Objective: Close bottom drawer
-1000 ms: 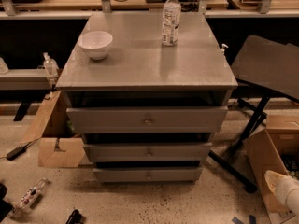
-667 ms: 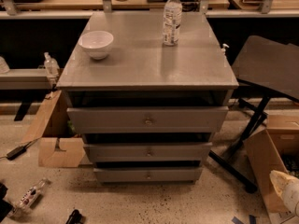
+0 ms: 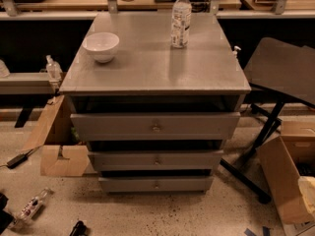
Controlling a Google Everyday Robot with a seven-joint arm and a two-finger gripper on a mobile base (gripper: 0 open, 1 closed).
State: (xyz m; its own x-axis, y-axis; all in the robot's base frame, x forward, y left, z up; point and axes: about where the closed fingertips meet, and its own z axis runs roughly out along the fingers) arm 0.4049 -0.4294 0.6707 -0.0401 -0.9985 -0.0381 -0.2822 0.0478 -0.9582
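The grey cabinet [image 3: 157, 77] has three drawers, each with a dark gap above its front. The bottom drawer [image 3: 128, 184] is the lowest, narrowest front, with a small round knob [image 3: 156, 184] at its centre. It stands slightly pulled out, just above the floor. My gripper [image 3: 308, 193] shows only as a pale rounded shape at the right edge, low down. It is far to the right of the drawer and touches nothing on the cabinet.
A white bowl [image 3: 101, 45] and a water bottle [image 3: 180, 18] stand on the cabinet top. A black folding stand [image 3: 275, 82] and an open cardboard box [image 3: 283, 181] are at the right. A cardboard box [image 3: 56, 146], a cable and a bottle [image 3: 30, 208] lie at the left.
The pale shape of my gripper has slid further towards the right edge of the view. The drawers have not moved.
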